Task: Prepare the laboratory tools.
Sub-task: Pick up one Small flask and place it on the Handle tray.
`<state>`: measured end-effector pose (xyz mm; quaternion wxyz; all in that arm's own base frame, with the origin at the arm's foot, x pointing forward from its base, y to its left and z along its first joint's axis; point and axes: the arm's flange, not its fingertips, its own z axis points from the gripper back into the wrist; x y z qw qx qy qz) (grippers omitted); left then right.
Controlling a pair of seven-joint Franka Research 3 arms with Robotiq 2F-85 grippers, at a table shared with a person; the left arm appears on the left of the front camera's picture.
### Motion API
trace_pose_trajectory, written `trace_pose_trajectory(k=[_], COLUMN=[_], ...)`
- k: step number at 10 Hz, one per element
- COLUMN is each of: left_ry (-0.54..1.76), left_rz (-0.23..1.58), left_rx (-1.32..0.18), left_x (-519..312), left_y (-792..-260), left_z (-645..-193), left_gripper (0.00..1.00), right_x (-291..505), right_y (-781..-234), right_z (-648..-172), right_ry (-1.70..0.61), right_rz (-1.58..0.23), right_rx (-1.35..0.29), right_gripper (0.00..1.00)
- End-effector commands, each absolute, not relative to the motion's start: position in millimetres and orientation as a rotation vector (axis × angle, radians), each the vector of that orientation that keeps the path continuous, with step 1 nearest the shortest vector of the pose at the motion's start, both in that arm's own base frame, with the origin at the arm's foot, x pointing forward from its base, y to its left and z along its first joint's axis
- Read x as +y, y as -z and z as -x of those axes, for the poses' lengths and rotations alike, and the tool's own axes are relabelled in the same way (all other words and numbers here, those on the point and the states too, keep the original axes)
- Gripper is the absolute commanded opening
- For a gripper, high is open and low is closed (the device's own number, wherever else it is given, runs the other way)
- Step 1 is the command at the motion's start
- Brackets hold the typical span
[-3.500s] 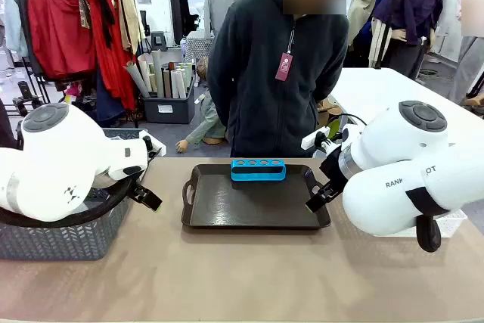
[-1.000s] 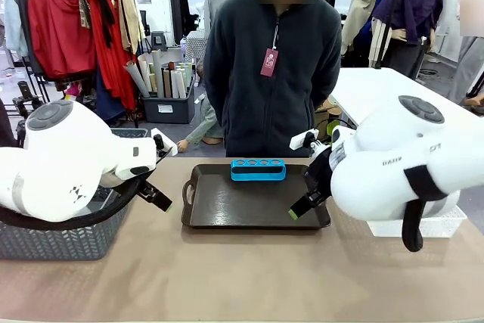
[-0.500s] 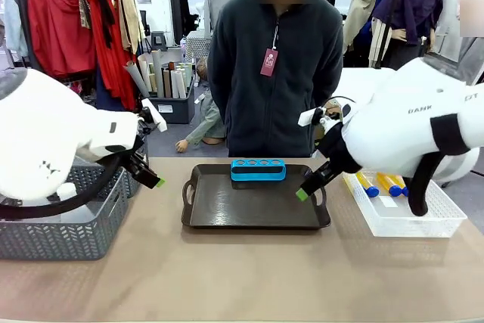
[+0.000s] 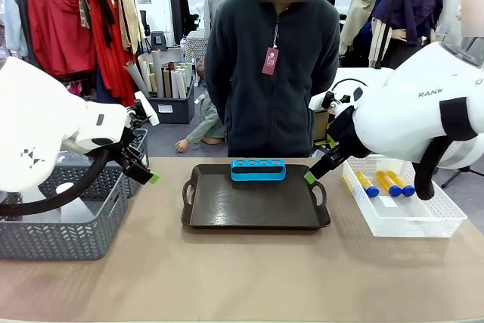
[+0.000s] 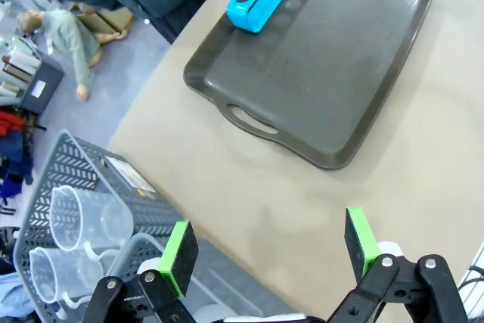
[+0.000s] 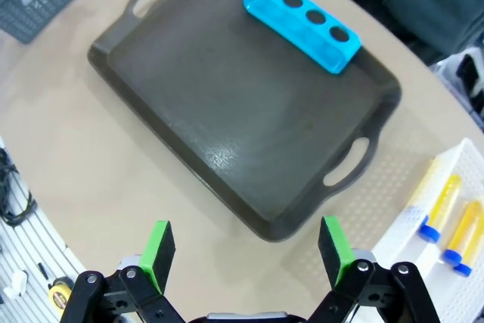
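Left pincer [image 5: 270, 246] agape above bare table [image 5: 227, 179], tray [image 5: 325, 58] edge just ahead

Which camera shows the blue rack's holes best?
Right wrist view: the blue rack lies whole, all four holes seen from above. Front view shows it side-on; left wrist view crops it at the top edge.

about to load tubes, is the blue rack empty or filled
Empty. All four holes of the blue rack show open and dark, and the yellow tubes lie in the white basket beside the tray.
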<state>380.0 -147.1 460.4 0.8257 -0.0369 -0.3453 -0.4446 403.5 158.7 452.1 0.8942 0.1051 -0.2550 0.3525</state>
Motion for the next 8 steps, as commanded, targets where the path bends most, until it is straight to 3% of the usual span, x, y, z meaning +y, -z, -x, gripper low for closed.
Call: trace_pose_trajectory(k=[1,6,8], left_ry=[0.931,0.947,1.198], left_rz=[0.073,0.074,0.245], left_rx=[-0.744,-0.735,-0.676], left_x=[-148.7,-149.1,-148.9], left_y=[-458.6,-458.3,-474.6], left_z=[-382.0,-380.7,-365.5], left_gripper=[1.00,1.00,1.00], right_x=[160.4,160.4,164.4], right_y=[-450.3,-450.3,-453.0], right_z=[-402.4,-402.4,-401.6], right_ry=[-0.721,-0.721,-0.775], right_rz=[-0.238,-0.238,-0.251], right_rx=[-0.501,-0.501,-0.499], right_gripper=[1.00,1.00,1.00])
